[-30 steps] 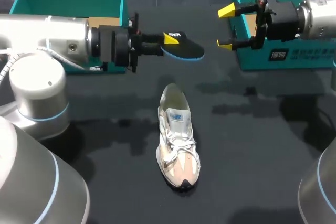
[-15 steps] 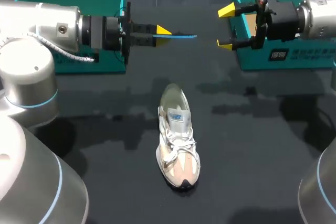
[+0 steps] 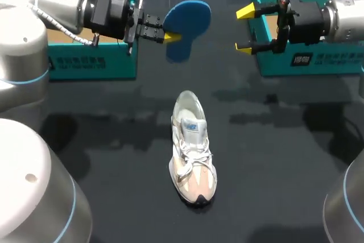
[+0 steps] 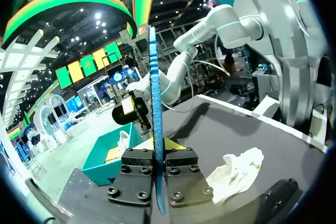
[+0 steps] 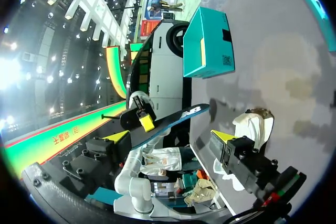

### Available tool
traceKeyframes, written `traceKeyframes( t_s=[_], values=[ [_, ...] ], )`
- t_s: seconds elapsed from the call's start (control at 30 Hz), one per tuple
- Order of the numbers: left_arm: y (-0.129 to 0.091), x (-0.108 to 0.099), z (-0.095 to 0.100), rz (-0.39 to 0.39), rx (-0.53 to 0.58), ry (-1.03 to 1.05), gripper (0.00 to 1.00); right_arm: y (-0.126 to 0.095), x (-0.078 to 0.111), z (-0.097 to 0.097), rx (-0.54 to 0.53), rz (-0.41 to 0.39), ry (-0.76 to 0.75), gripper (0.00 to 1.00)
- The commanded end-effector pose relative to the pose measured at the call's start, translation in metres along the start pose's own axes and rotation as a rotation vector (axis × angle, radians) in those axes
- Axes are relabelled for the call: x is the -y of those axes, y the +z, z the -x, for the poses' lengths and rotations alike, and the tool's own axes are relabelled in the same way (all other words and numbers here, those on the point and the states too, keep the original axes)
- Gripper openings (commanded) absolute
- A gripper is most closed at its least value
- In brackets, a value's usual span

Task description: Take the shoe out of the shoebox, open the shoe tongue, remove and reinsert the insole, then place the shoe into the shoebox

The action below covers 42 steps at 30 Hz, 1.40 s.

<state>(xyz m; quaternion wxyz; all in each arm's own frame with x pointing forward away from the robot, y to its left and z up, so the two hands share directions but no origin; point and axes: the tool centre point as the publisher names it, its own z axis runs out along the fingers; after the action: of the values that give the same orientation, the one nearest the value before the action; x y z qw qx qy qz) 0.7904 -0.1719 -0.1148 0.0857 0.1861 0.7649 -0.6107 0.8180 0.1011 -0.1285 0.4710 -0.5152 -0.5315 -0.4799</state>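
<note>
The left end effector (image 3: 170, 33) grips a blue insole (image 3: 187, 18) above the surface's (image 3: 273, 157) far middle, beside the left teal box (image 3: 91, 64). The right end effector (image 3: 244, 29) hangs open before the right teal box (image 3: 307, 61) at the far-right corner. The white-and-beige shoe (image 3: 192, 149) lies mid-surface, toe toward the near edge, well apart from both boxes.
</note>
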Motion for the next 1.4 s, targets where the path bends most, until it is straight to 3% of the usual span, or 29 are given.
traceKeyframes(
  t_s=[0.03, 0.2, 0.33, 0.77, 0.83, 1.27, 1.4],
  values=[
    [0.003, -0.002, 0.014, -0.088, -0.252, -0.556, 0.00, 0.000, 0.001, 0.000, 0.003, 0.002, 0.001, 1.00],
    [0.007, 0.004, 0.011, -0.188, -0.185, -0.795, 0.00, 0.000, 0.001, 0.000, 0.003, 0.002, 0.001, 1.00],
    [0.009, 0.011, 0.020, -0.247, -0.253, -1.151, 0.00, 0.000, 0.001, 0.000, 0.003, 0.002, 0.001, 1.00],
    [0.009, 0.011, 0.020, -0.247, -0.253, -1.151, 0.00, 0.000, 0.001, 0.000, 0.003, 0.002, 0.001, 1.00],
    [0.005, 0.010, 0.018, -0.289, -0.317, -1.306, 0.00, 0.000, 0.001, 0.000, 0.003, 0.002, 0.001, 1.00],
    [0.021, -0.004, -0.006, -0.437, -0.046, -1.896, 0.00, 0.000, 0.001, 0.000, 0.003, 0.002, 0.001, 1.00],
    [0.021, -0.004, -0.006, -0.437, -0.046, -1.896, 0.00, 0.000, 0.001, 0.000, 0.003, 0.002, 0.001, 1.00]
  ],
)
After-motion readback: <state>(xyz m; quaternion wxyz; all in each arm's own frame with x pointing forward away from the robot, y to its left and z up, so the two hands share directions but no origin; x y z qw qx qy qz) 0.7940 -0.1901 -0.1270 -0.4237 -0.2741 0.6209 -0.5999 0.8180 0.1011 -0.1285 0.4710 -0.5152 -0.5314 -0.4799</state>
